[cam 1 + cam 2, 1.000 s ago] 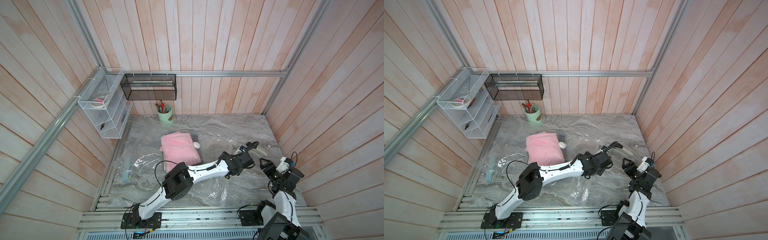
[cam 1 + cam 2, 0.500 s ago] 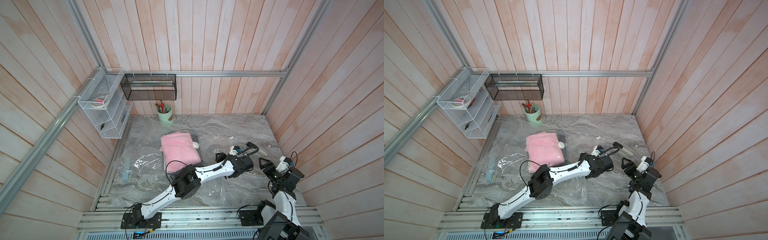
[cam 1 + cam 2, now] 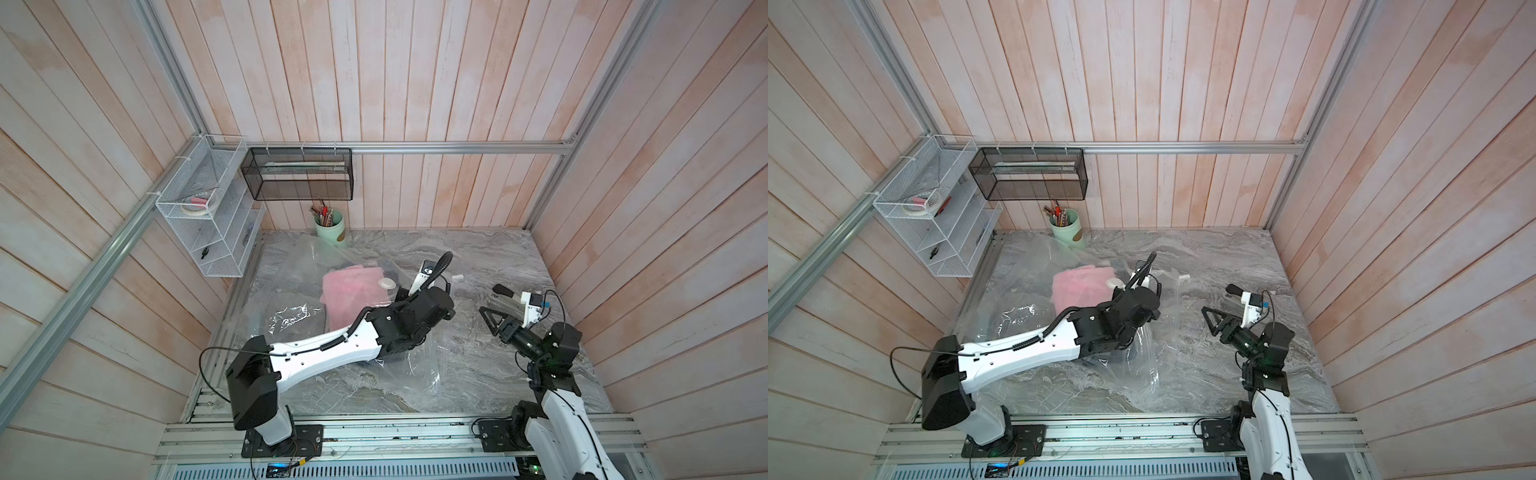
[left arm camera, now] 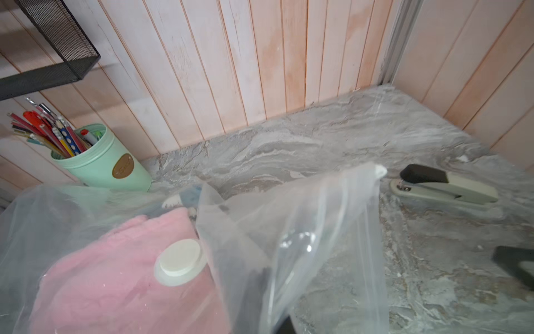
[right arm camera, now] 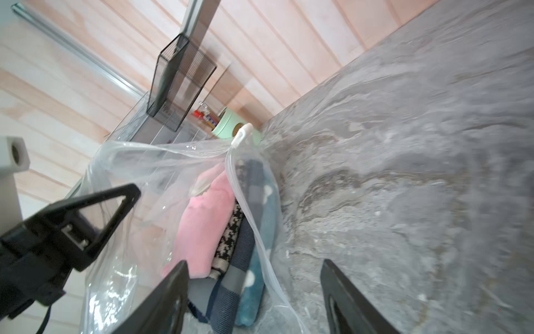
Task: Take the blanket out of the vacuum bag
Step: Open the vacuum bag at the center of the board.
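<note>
Plastic film of the vacuum bag (image 4: 318, 217) (pink blanket (image 4: 115, 274) inside) sits pinched in left claw (image 5: 130, 192); right claw (image 5: 254, 269) gapes wide.

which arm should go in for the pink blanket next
Right, probably: the right gripper is open and faces the mouth of the bag, pink blanket just ahead; the left gripper is shut on the bag.

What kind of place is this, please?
Probably a staged desk corner for robot trials: a grey marble-patterned tabletop, a mint-green plastic cup of pens and a white wire wall shelf.
</note>
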Controlling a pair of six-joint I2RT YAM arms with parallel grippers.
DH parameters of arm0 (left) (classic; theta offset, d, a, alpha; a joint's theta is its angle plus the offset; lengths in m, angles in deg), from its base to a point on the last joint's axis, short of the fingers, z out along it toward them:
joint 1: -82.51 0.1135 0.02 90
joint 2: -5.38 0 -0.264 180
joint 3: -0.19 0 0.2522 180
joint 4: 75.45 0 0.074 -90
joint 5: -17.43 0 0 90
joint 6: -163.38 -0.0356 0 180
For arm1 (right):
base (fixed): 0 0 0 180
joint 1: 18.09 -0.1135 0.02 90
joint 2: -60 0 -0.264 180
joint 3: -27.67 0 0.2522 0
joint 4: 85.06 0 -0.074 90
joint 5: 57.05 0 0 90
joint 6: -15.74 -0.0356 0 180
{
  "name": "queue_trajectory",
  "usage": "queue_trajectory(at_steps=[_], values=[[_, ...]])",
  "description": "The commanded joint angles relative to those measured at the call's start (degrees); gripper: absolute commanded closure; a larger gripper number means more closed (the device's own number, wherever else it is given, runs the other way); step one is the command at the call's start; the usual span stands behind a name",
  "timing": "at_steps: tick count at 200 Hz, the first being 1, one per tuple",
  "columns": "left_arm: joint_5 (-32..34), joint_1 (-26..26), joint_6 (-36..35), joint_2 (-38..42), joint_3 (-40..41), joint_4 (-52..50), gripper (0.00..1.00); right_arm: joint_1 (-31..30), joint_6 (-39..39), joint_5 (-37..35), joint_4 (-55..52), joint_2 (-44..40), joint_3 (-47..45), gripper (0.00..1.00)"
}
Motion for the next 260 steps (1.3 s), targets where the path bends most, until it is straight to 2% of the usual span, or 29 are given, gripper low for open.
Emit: queue_trajectory(at_steps=[1, 34, 81, 154, 195, 260], values=[[-1.9, -0.4, -4.4, 1.7, 2.5, 12.6, 1.00, -8.2, -6.7, -4.5, 8.7, 1.4, 0.8, 0.28], [-2.2, -0.2, -4.9, 2.0, 3.2, 13.9, 1.00, -22.0, -6.8, -12.9, 10.9, 5.4, 3.0, 0.28], [-1.2, -0.2, -5.4, 2.6, 5.4, 16.3, 1.00, -32.2, -11.8, -16.9, 21.7, 16.3, 1.9, 0.29], [-0.9, 0.5, -6.8, 6.7, 10.9, 21.2, 1.00, -37.4, -13.2, -19.2, 36.4, 34.3, 2.8, 0.29], [-1.2, 2.0, -7.1, 8.7, 13.7, 22.6, 1.00, -41.1, -15.3, -18.1, 45.3, 47.3, 8.1, 0.33], [-2.9, 4.9, -7.1, 9.7, 16.3, 24.3, 1.00, -44.6, -17.9, -17.4, 50.0, 59.3, 15.4, 0.39]])
